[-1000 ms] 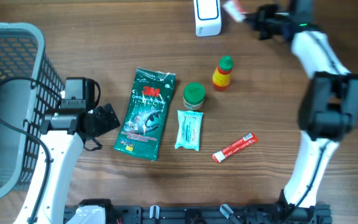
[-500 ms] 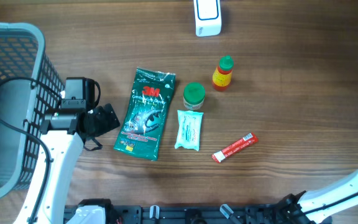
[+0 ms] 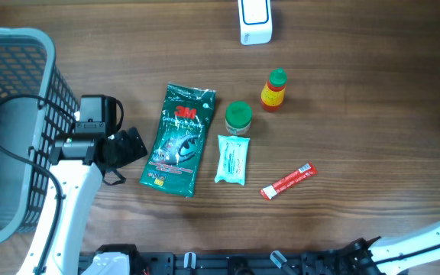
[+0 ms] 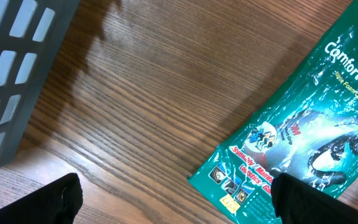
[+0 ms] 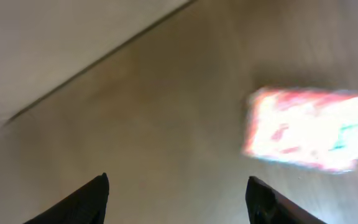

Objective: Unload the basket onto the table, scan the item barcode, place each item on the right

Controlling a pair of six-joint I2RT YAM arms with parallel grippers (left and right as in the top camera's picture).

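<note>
Right end effector: fingers apart, nothing between them. The pink-and-white packet lies ahead-right of it on a brown surface. It's smeared and outside the overhead view, so we can't tell if it's on the desk. Risk: a re-grasp off that blur misses, and the barcode side is unknown. Left end effector is wide apart beside the 3M Comfort Grip pack. That glossy flat pouch may skid under a pinch, and it's well apart from the scanner.

Overhead, left wrist: bright, even, sharp; glare on green packet. Right wrist: motion-blurred, pink-white item smeared.
</note>
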